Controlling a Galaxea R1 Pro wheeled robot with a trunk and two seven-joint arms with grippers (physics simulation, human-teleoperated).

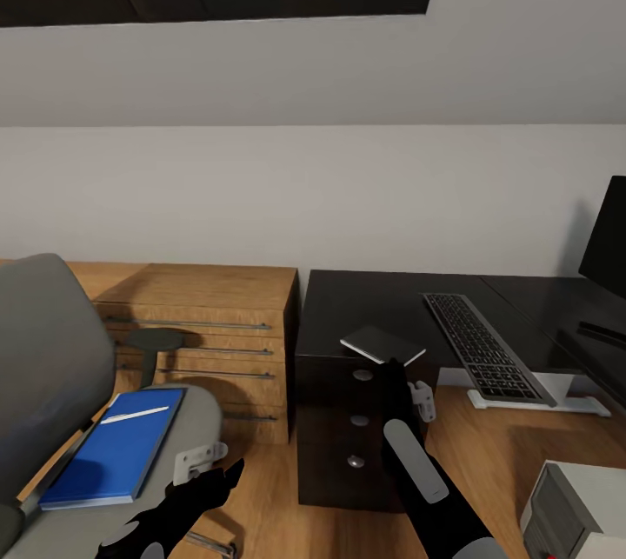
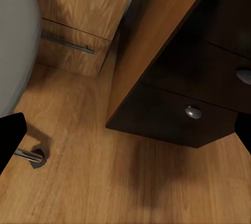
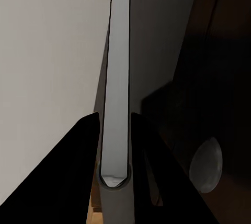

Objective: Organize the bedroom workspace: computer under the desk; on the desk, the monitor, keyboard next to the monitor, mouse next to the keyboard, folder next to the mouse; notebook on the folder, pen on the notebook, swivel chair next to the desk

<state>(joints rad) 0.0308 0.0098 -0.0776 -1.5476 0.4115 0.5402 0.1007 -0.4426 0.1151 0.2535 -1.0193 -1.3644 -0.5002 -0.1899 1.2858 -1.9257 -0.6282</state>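
Closest to the head camera, the black left gripper [image 1: 228,474] hangs low over the light wood plank floor [image 1: 261,515], just right of the grey upholstered swivel chair [image 1: 52,368]; in its own wrist view two black finger edges sit at opposite borders with floor between them, so its fingers are spread wide and hold nothing. On the right, the black right gripper [image 1: 391,365] reaches up to the near edge of the black-topped desk [image 1: 348,307], and its fingers [image 3: 83,145] are pinched on the thin flat grey notebook [image 1: 381,342], seen edge-on between them in the right wrist view. That notebook is tilted, its near corner lifted at the gripper, and it lies over the desk's front edge above the dark three-drawer unit with round silver knobs [image 1: 356,420]. A flat bright blue folder [image 1: 117,446] rests on the chair seat, long axis running near to far, with a thin white pen [image 1: 134,414] lying across its far end. To the right on the desk, the slim black-keyed keyboard [image 1: 487,346] runs from far left to near right, beside the black flat monitor [image 1: 606,246] at the right edge. A light grey computer tower [image 1: 569,511] stands on the floor at near right. Behind the chair is a low light-wood cabinet [image 1: 209,324] with its drawers closed.
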